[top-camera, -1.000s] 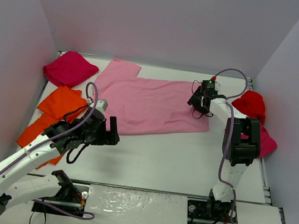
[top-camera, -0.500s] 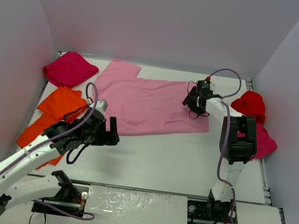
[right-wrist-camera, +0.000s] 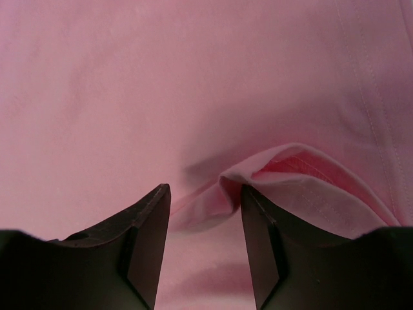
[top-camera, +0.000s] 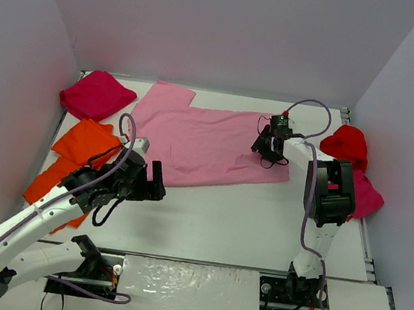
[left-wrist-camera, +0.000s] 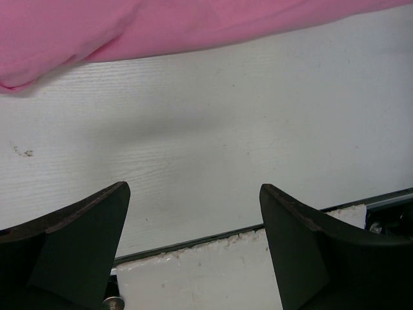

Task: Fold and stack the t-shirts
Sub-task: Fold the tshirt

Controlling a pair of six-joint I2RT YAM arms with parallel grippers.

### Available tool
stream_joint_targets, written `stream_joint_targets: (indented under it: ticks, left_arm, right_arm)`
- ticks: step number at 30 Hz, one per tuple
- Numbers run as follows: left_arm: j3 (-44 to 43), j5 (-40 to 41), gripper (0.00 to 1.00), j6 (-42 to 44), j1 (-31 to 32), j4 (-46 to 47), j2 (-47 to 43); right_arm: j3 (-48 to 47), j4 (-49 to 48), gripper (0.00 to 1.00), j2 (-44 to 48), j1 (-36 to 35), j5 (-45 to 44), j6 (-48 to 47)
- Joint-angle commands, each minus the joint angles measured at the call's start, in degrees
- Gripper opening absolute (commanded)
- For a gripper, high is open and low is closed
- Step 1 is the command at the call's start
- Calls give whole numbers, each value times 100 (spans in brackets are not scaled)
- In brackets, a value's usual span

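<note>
A light pink t-shirt [top-camera: 201, 142] lies spread flat across the back middle of the table. My right gripper [top-camera: 265, 145] is low over its right hem. In the right wrist view this gripper [right-wrist-camera: 203, 190] is open, jaws partly apart. A raised fold of the pink cloth [right-wrist-camera: 290, 174] leans against its right finger, and the left finger is clear of the fold. My left gripper [top-camera: 157, 183] hangs just in front of the shirt's near edge. It [left-wrist-camera: 193, 187] is wide open over bare white table, with the pink shirt [left-wrist-camera: 129, 26] beyond it.
A magenta shirt [top-camera: 95, 95] lies bunched at the back left, with orange cloth [top-camera: 75, 152] along the left side. At the right wall a red shirt [top-camera: 347, 145] sits on another magenta one [top-camera: 370, 200]. Walls close in on three sides.
My right gripper has slid a little to the left over the pink shirt's right hem. The left arm has not moved.
</note>
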State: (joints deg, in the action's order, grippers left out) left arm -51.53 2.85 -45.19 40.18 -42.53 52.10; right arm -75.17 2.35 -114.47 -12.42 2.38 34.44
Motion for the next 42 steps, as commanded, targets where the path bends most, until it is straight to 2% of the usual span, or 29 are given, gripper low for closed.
stream_joint_targets:
  ticks: [1, 5, 7, 11, 12, 13, 14, 25, 36, 39, 42]
  left_arm:
    - [-70, 39, 79, 8, 48, 333, 42]
    - [-44, 2, 79, -7, 42, 374, 52]
    - [-35, 5, 79, -14, 42, 377, 40]
    - [-50, 40, 79, -7, 42, 305, -20]
    - [-50, 50, 79, -7, 42, 286, -34]
    - [-50, 56, 79, -7, 42, 275, -40]
    - [-47, 61, 79, -11, 46, 267, -49]
    - [-70, 55, 79, -7, 45, 300, 2]
    - [-78, 85, 79, -7, 43, 199, -85]
    - [-94, 109, 79, -7, 44, 175, -86]
    - [-112, 113, 79, -4, 49, 188, -72]
  right_arm:
    - [122, 179, 47, 544, -33, -123, -56]
    - [202, 240, 47, 548, -33, -207, -69]
    - [145, 247, 44, 535, -26, -360, -122]
    - [-31, 276, 23, 441, -24, -490, -175]
    - [-76, 285, 16, 409, -24, -515, -188]
    - [-116, 291, 4, 375, -24, -538, -211]
    - [-160, 300, 0, 341, -24, -557, -237]
    - [-739, 394, 0, 138, 115, -1109, -581]
    - [-1118, 433, 1, -277, 284, -1573, -463]
    - [-1222, 425, 17, -460, 293, -1705, -453]
    - [-1158, 353, 38, -347, 281, -1713, -478]
